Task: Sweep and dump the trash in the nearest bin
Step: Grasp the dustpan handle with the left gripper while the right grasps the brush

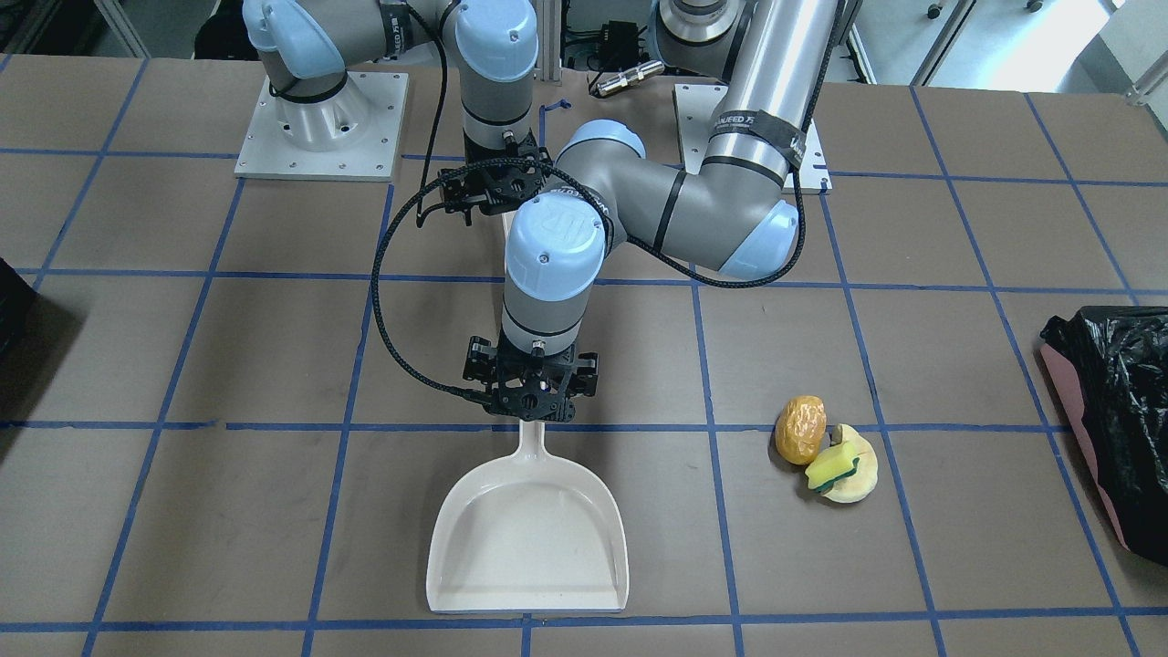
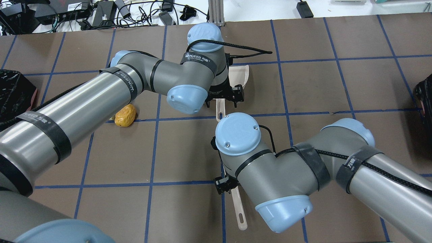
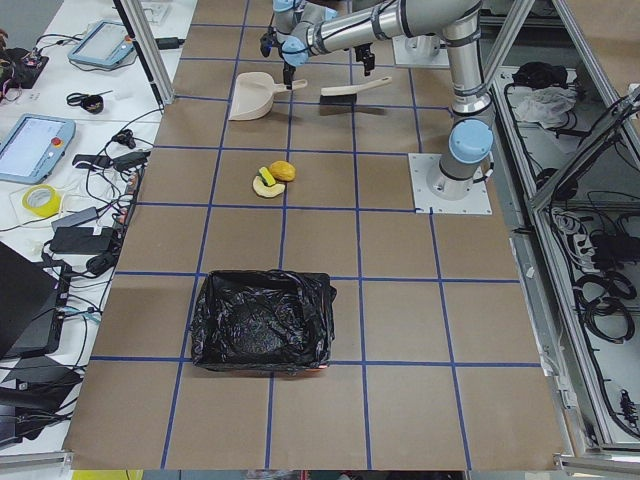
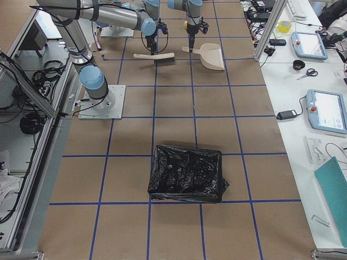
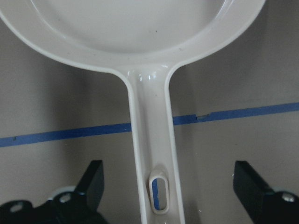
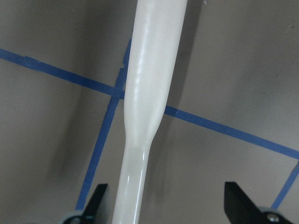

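Low in the middle of the front view, the cream dustpan [image 1: 529, 538] lies flat on the bench [image 1: 228, 511], maybe ready to be picked up. The left tool [image 1: 534, 406] hangs over its handle, spread wide, gripping nothing. The right tool [image 6: 163, 200] is wide open too, over the brush handle [image 6: 149, 93]. The trash [image 1: 826, 447] sits at the right, near the bin [image 1: 1086, 438].

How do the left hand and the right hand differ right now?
The left hand straddles the dustpan handle; the right hand straddles the brush handle. The dustpan handle sits roughly centred in the left hand, while the brush handle lies close to one finger of the right hand. Both hands are open, neither gripping yet.
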